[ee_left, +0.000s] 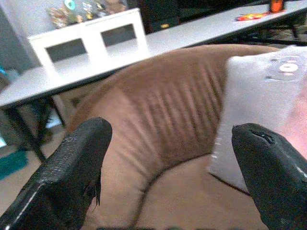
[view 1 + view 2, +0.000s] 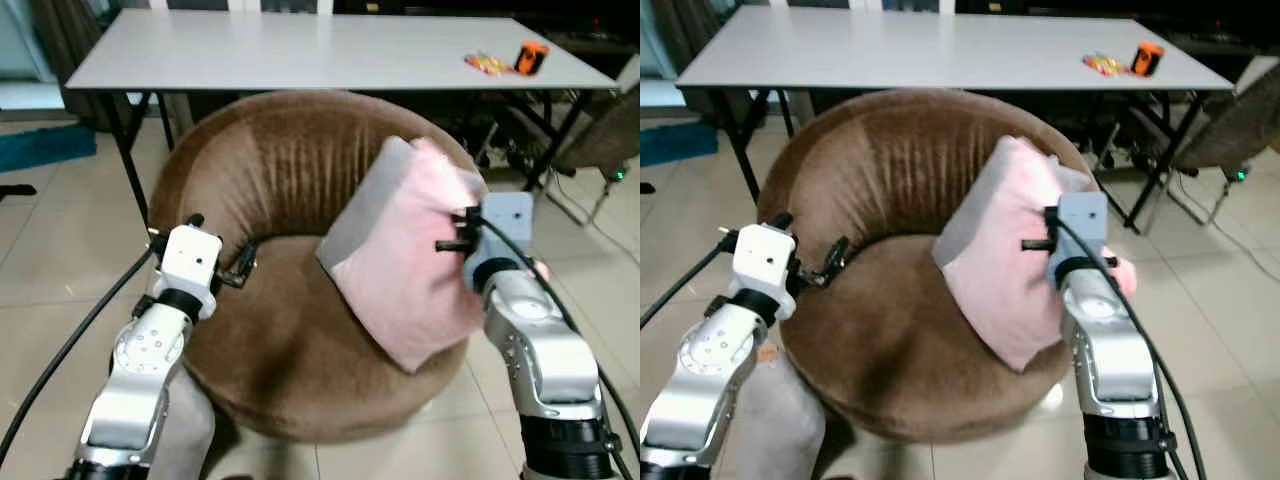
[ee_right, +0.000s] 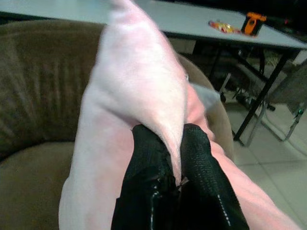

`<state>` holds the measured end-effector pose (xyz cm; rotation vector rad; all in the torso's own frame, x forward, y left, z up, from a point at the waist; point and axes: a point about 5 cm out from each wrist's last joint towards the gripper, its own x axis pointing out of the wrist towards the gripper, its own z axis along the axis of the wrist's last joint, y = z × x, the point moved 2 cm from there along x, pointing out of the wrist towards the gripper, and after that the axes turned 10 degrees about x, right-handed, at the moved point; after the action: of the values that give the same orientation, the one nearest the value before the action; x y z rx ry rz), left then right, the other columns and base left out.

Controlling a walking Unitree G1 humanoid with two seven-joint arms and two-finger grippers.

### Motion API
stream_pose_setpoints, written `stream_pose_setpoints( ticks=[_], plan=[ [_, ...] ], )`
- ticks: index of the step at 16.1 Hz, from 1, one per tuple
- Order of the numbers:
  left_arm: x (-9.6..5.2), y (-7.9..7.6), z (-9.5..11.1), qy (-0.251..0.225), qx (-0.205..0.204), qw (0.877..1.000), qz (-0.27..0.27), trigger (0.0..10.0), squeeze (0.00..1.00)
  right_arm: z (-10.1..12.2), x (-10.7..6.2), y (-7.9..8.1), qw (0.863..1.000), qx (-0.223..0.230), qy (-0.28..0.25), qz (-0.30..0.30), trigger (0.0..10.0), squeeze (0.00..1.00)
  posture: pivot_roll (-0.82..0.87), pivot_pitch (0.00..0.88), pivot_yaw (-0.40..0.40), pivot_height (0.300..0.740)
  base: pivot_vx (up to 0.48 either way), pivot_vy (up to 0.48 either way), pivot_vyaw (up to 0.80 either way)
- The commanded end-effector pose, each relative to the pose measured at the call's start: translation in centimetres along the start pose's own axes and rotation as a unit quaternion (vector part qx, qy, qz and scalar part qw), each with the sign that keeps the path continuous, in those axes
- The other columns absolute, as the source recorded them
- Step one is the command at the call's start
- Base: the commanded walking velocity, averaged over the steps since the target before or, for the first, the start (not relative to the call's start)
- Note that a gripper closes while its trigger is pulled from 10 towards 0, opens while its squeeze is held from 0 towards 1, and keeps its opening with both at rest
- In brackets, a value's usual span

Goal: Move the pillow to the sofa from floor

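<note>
A pink pillow (image 2: 400, 250) with a grey side hangs tilted over the right half of the round brown sofa (image 2: 270, 160), its lower corner near the seat. My right gripper (image 3: 176, 139) is shut on a pinched fold of the pillow's pink edge. My left gripper (image 1: 172, 143) is open, with nothing between its fingers. It hovers at the sofa's left rim (image 2: 240, 268) and points forward at the sofa's backrest.
A long white table (image 2: 300, 50) stands right behind the sofa, with an orange object (image 2: 531, 57) and a small wrapper (image 2: 484, 64) on its right end. Black table legs (image 2: 130, 160) and cables (image 2: 590, 215) flank the sofa on the tiled floor (image 2: 60, 240).
</note>
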<state>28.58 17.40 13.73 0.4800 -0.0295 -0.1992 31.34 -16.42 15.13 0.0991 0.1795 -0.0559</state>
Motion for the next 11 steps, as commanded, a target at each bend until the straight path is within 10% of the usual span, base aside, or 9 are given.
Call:
stream_pose_setpoints(
  ticks=[1, 11],
  plan=[
    [0.0, 0.7, 0.0, 0.003, 0.006, 1.000, 0.010, 10.0, 0.00, 1.2, 0.0, 1.3, 0.999, 0.003, -0.027, 0.023, 10.0, 0.00, 0.00, 0.000, -0.057, 0.740, 0.289, 0.000, 0.00],
    [0.1, 0.8, 0.0, 0.001, 0.010, 1.000, 0.008, 10.0, 0.00, 1.2, 0.4, 2.3, 0.998, -0.022, -0.028, 0.045, 10.0, 0.00, 0.01, 0.000, -0.056, 0.740, 0.288, 0.000, 0.32]
  ],
)
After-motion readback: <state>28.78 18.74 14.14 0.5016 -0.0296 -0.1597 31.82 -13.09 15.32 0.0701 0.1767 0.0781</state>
